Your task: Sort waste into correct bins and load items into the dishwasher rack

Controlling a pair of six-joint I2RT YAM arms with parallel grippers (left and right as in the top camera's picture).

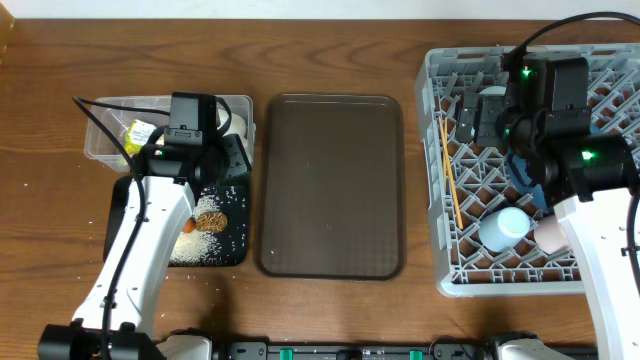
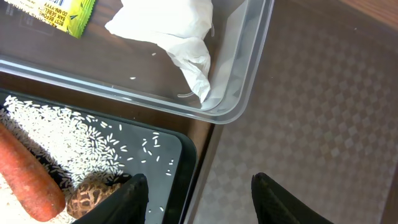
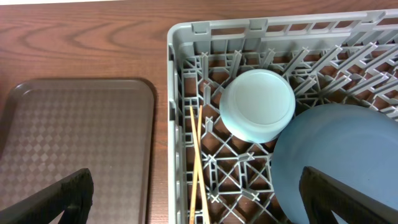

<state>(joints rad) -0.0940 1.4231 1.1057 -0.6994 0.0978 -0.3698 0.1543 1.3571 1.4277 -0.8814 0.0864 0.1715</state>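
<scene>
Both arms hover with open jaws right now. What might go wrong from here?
1. The loose white rice grains lie close to the shallow black tray rim, near the open left gripper; a low sideways move may scatter them onto the wooden table.
2. The thin wooden chopsticks rest loosely across the lattice of the light-grey plastic dishwasher rack, below the open right gripper; a nudge might drop them through a gap.

White arm links (image 1: pixel 150 240), black wrist housings (image 1: pixel 190 125), black cables (image 1: pixel 600 14) (small green LEDs (image 1: pixel 527 72) lit).
</scene>
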